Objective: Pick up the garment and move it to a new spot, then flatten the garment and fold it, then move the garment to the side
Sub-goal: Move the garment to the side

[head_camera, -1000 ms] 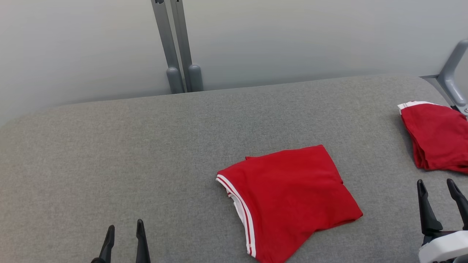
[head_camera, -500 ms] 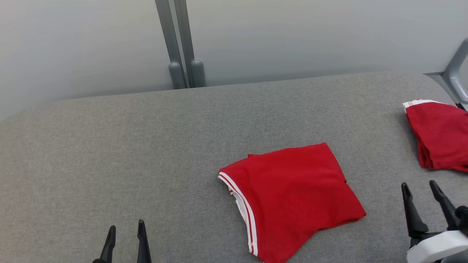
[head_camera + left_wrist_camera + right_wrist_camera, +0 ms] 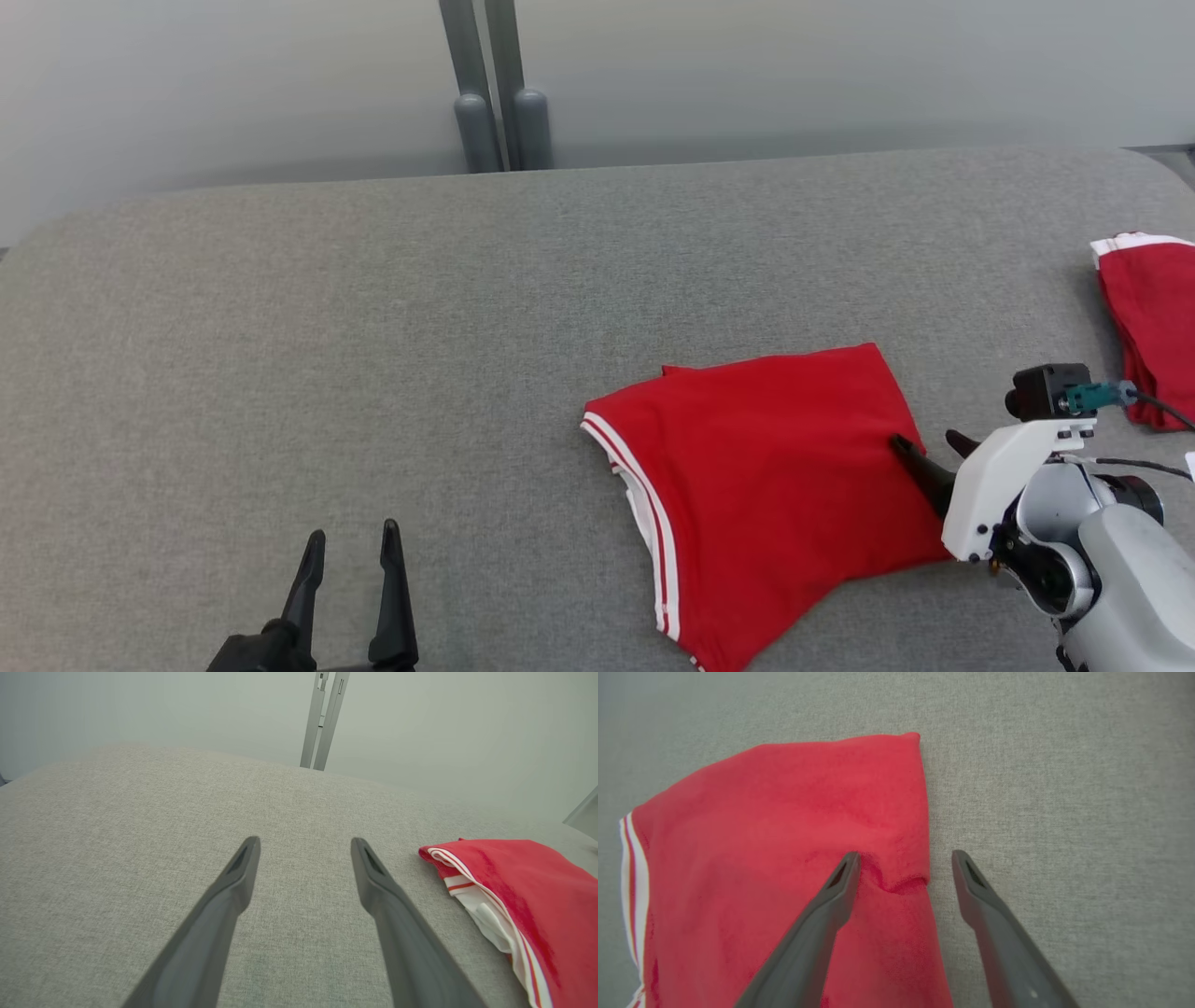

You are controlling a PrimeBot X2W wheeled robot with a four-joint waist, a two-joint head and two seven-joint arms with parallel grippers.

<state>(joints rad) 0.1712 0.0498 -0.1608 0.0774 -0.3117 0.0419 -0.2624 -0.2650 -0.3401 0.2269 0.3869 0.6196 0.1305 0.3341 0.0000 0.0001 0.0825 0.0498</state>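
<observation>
Garment (image 3: pixel 766 485): red, white striped trim along its left edge; folded, lying flat on the grey fabric surface (image 3: pixel 280 327), right of centre and towards the near side in the head view.
Right gripper (image 3: pixel 924 437): jaws spread wide, nothing held; set astride the garment's right edge, one finger over the red cloth, the other over bare grey fabric; small pucker in the hem between them; contact with the cloth cannot be told.
Left gripper (image 3: pixel 353 529): jaws wide apart, empty; over bare surface at lower left, well apart from the garment.
Second red garment (image 3: pixel 1148 327): folded, white band at top, at the far right edge.
Grey posts (image 3: pixel 495 93): a pair, upright behind the surface.
</observation>
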